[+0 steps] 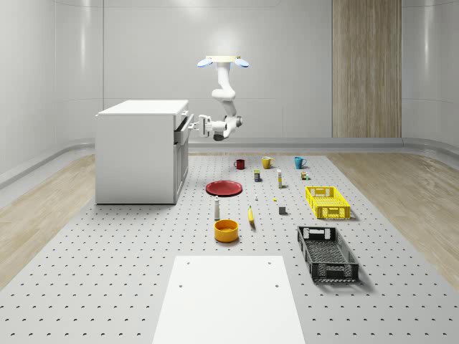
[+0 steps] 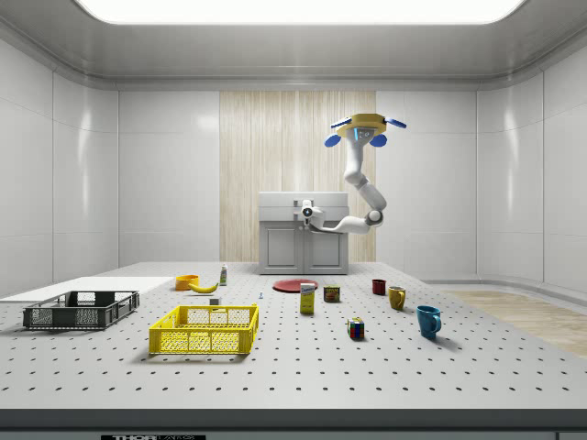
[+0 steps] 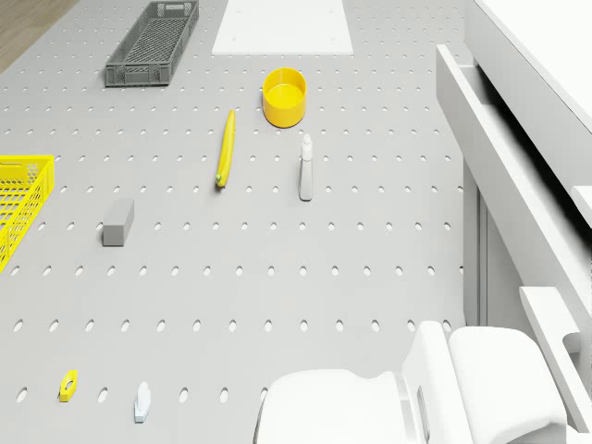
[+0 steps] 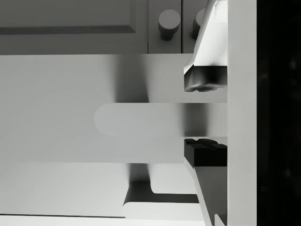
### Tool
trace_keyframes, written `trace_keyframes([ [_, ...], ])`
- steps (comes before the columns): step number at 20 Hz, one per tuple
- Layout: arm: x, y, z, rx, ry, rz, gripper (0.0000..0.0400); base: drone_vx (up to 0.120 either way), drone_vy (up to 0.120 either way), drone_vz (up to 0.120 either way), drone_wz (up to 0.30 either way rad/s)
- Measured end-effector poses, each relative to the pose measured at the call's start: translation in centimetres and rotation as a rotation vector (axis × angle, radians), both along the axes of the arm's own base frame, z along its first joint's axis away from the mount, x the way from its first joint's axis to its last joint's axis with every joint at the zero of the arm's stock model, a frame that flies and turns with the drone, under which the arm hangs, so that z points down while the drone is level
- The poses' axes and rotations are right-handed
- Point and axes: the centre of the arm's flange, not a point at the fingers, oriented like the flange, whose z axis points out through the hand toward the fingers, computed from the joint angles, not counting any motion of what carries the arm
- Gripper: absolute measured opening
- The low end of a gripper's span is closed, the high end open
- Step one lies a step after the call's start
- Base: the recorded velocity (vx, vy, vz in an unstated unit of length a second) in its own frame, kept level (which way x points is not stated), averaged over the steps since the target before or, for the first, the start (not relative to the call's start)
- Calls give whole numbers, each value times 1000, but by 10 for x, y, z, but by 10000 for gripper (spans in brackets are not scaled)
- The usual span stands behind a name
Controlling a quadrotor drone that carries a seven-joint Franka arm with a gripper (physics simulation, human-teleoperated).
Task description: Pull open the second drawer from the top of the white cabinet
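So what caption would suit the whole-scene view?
Hovering drone holds its gripper at a white cabinet drawer pulled partly out.

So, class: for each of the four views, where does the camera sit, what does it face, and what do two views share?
Whole-scene: high, facing the cabinet; drone hovers beside it.
Side: low at the floor's edge, facing the cabinet front; drone, arm.
Drone: looks down past the arm at the pulled drawer.
Wrist: at the drawer handle, gripper fingers straddling it.
Shared: banana.

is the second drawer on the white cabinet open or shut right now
Partly open. In the whole-scene view the drawer juts from the cabinet front, with the claw at its handle.
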Motion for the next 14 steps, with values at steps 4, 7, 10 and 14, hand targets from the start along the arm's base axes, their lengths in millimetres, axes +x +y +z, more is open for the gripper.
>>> trace_keyframes([
  [4, 0, 3, 0, 1, 0, 0, 260, 0, 0, 0, 0],
  [7, 0, 6, 0, 1, 0, 0, 202, 0, 0, 0, 0],
  [10, 0, 7, 0, 1, 0, 0, 148, 0, 0, 0, 0],
  [14, -2, -2, 7, -21, 26, 2, 185, 0, 0, 0, 0],
])
